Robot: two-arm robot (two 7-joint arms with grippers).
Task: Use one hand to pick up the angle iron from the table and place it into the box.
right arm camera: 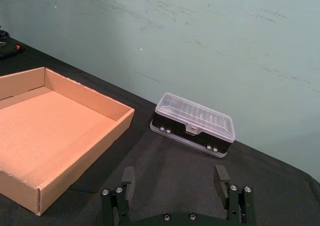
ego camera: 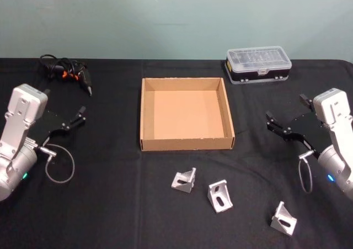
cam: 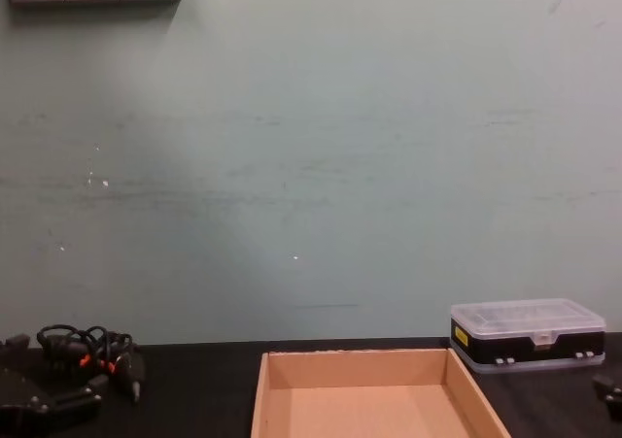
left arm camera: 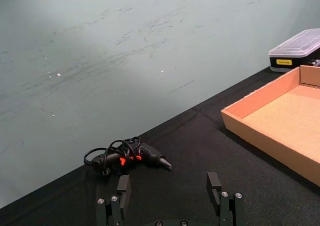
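Note:
Three silver angle irons lie on the black table [ego camera: 110, 210] in front of the box: one [ego camera: 183, 180] nearest it, one [ego camera: 219, 195] beside that, one [ego camera: 283, 218] toward the right. The tan cardboard box [ego camera: 145, 114] sits at the table's centre with nothing inside, and its wall also shows in the wrist views [left arm camera: 260, 136] [right arm camera: 90, 103]. My left gripper [ego camera: 65, 110] [left arm camera: 168, 186] hovers open at the left, holding nothing. My right gripper [ego camera: 287, 116] [right arm camera: 174, 178] hovers open at the right, well apart from the irons.
A black organiser case with a clear lid [ego camera: 258, 64] [right arm camera: 194, 125] stands behind the box to the right. A tangle of black cables with orange bits [ego camera: 66, 71] [left arm camera: 125, 156] lies at the back left. A pale green wall rises behind the table.

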